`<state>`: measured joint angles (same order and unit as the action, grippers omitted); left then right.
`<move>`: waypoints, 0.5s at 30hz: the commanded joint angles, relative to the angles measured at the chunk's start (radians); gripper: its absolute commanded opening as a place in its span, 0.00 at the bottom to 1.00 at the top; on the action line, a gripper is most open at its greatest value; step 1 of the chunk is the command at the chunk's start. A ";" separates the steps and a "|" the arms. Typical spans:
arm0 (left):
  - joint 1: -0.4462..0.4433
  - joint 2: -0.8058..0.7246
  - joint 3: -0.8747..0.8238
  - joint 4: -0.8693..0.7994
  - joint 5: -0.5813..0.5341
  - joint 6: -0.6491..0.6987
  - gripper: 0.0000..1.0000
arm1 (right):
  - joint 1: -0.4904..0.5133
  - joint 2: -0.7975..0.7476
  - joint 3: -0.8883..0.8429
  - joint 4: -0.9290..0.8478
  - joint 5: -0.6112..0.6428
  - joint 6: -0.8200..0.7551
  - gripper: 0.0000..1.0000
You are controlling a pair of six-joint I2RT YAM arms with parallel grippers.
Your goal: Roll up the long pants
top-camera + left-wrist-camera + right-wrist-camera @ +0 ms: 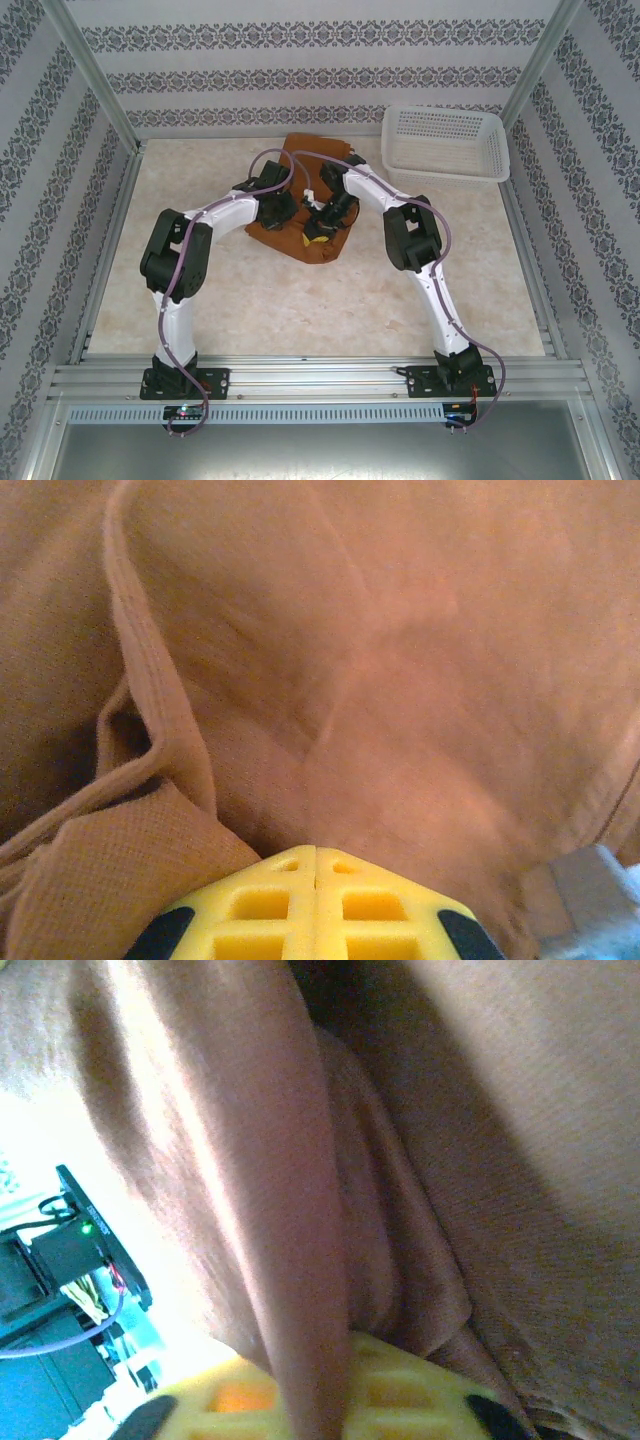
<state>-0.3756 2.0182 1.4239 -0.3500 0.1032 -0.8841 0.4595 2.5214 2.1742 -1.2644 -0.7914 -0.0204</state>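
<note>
The long pants (305,150) lie bunched in a rust-brown heap at the table's middle back. Both arms bend inward over the heap. My left gripper (283,210) rests on its left part. In the left wrist view its yellow fingers (270,900) are shut tip to tip with nothing between them, nose against the pants (400,680) beside a hemmed edge (150,680). My right gripper (322,222) sits on the heap's right part. In the right wrist view a standing fold of the pants (290,1210) runs down between its yellow fingers (410,1390), which are opening.
A white mesh basket (445,140) stands at the back right, just beyond the pants. Patterned walls and metal frame posts (95,80) close in the table's back and sides. Bare beige tabletop (300,300) lies between the heap and the arm bases.
</note>
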 commanded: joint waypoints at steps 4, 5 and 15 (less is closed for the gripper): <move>0.104 0.047 -0.068 -0.029 -0.091 0.056 0.00 | -0.021 -0.185 -0.116 -0.002 0.260 -0.006 0.62; 0.106 0.047 -0.074 -0.024 -0.088 0.056 0.00 | -0.017 -0.227 -0.134 0.006 0.286 -0.004 0.63; 0.109 0.063 -0.107 0.031 -0.030 0.030 0.00 | 0.264 -0.583 -0.330 0.110 0.775 0.016 0.64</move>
<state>-0.2905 2.0209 1.3621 -0.2836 0.1085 -0.8558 0.5983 1.9743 1.9152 -1.1793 -0.2371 -0.0048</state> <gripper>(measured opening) 0.048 0.636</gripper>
